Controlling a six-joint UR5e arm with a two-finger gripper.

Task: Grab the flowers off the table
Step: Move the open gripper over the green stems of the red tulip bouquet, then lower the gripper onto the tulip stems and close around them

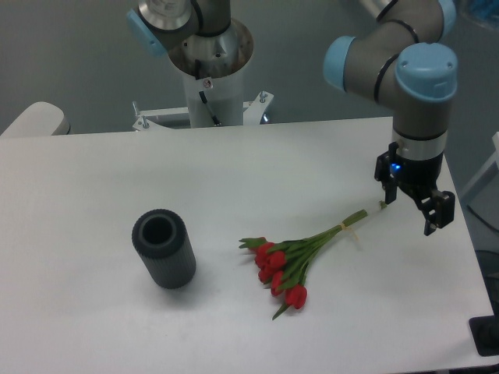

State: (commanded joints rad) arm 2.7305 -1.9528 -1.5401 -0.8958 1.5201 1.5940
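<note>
Grey arm (pixel 417 117), light-blue joint caps

Table (pixel 234 164) smooth, matt — vase (pixel 164 249) ribbed, matt.

A single fixed camera looks down from the front at the matt white rectangular surface (pixel 93 179). It faces the grey back wall (pixel 70 54), at middling range.

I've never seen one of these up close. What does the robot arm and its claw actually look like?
The arm is made of grey tubular segments with light blue round caps at the joints. At its end, the gripper is black with two short fingers, and a small blue light glows on its body.
</note>
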